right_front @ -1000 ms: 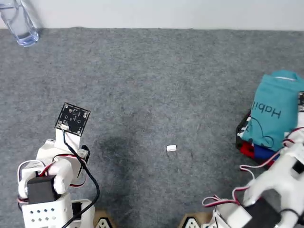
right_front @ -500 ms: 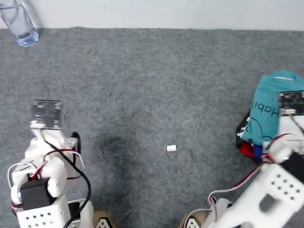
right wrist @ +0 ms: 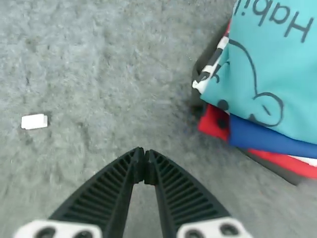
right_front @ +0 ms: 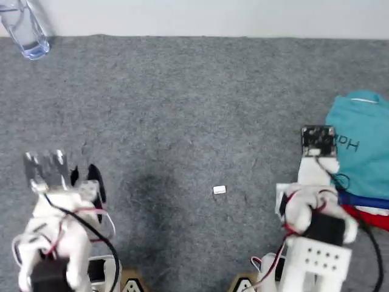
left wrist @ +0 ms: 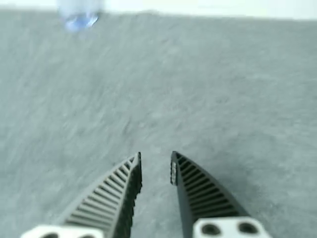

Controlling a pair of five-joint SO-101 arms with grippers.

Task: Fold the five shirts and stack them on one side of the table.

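A clear container (right_front: 24, 33) was seen at the back edge of the grey table (right_front: 194, 97), far to the left of the small white block (right_front: 219, 190). The left gripper (left wrist: 156, 157) was held well to the left of the block, above bare table, its fingers spread a little with a narrow gap between them. The right gripper (right wrist: 144, 152) was held to the right of the block, its fingers pressed together on nothing. Further right of the block the folded shirts (right_front: 361, 152) were stacked, a teal shirt (right wrist: 267, 74) lying on top.
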